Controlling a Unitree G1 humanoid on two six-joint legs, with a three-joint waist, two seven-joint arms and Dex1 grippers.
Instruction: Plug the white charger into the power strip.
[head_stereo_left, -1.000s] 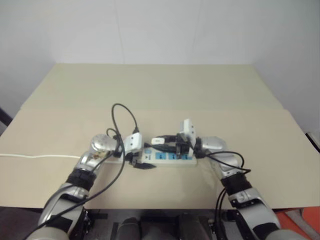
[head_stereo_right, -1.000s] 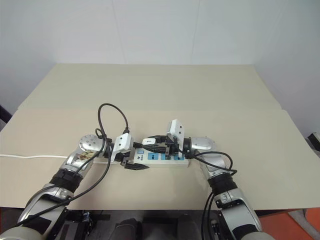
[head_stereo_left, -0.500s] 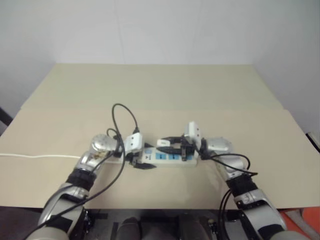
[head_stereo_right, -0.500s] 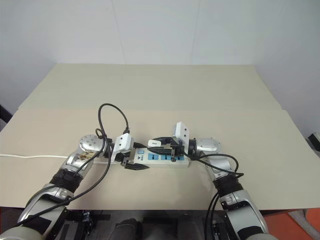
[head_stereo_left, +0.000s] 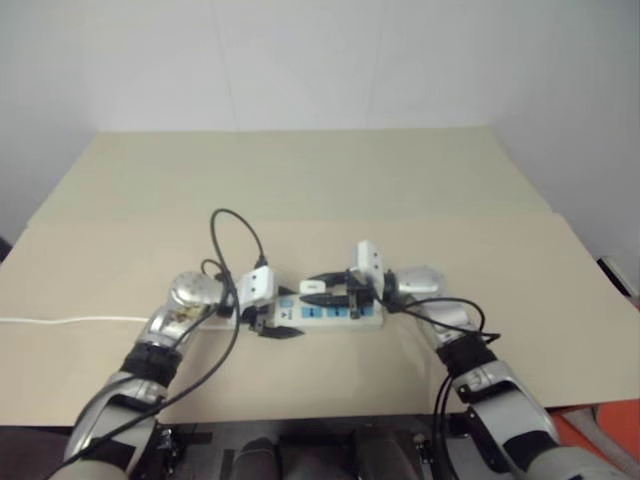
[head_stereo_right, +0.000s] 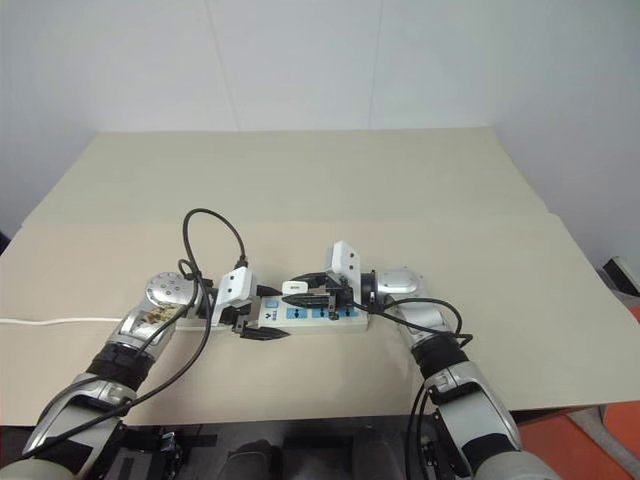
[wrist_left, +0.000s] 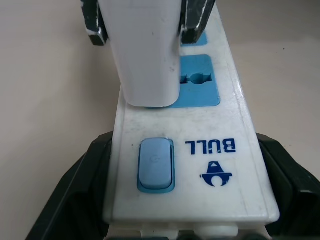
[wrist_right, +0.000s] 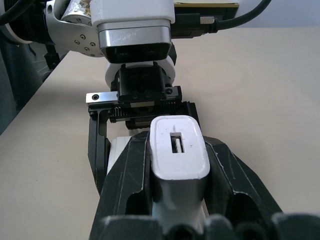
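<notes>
white charger (wrist_left: 145, 50): sitting upright over the power strip's blue socket faces, just beside the switch end; its base is meeting the strip, though how deep the prongs are seated is hidden.
right end effector (head_stereo_right: 312, 293): clenching the white charger by its two flat side walls, fingers (wrist_right: 125, 185) hugging either flank (a sound place to hold, since the walls are parallel and stiff).
power strip (head_stereo_left: 330, 313): lying flat on the tabletop (head_stereo_left: 300, 190) well back from the near edge, its thin cord running off toward the robot's left.
left end effector (head_stereo_left: 281, 331): clamping the switch end of the power strip across its width, bracing it.
switch (wrist_left: 156, 165): sitting clear of both grips.
handling, charger: looking light, rigid and glossy, so likely to be slipping or tilting if squeezed near the top; holding low on the sides is seeming safest.
handling, strip: looking light enough to be sliding under a push, hence the bracing.
</notes>
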